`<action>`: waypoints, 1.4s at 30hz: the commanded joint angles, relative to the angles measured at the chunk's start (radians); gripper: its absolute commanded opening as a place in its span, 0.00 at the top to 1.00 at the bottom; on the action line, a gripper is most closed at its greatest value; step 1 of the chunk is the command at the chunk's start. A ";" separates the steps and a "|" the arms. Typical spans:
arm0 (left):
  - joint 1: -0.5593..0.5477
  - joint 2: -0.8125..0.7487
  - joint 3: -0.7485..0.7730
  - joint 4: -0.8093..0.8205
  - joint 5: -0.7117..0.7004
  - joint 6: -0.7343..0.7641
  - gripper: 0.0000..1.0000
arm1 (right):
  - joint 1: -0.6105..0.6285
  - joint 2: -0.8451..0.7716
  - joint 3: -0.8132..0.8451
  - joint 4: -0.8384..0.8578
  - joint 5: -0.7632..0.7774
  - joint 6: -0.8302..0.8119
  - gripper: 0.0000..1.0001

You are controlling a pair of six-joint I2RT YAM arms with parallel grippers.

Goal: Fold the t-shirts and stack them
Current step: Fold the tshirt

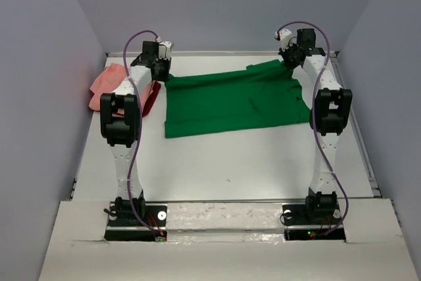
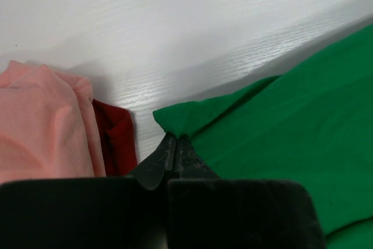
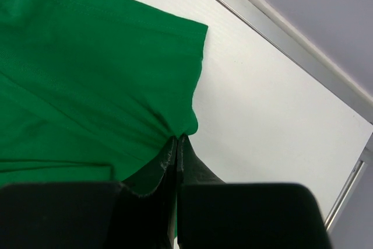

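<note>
Across the middle of the top view, one green t-shirt (image 1: pixel 230 100) lies spread on the white worktop (image 1: pixel 250 162). One pink t-shirt (image 1: pixel 102 90) and one dark red cloth (image 1: pixel 152 97) sit bunched at upper left.

Left wrist view: the left end effector (image 2: pixel 175 144) is clenched on a far corner of the green t-shirt.

Right wrist view: the right end effector (image 3: pixel 178 143) pinches the opposite far edge.

The first fold seems to be starting. Next, both arms should lift together and carry that edge evenly toward the near hem.
</note>
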 commanded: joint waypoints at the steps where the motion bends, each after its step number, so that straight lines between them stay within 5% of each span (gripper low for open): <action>1: 0.008 -0.084 -0.023 0.024 0.023 0.021 1.00 | -0.002 -0.100 -0.032 0.019 0.012 -0.019 1.00; 42: 0.002 -0.110 -0.118 -0.014 0.075 0.084 1.00 | -0.002 -0.243 -0.348 0.013 0.046 -0.096 1.00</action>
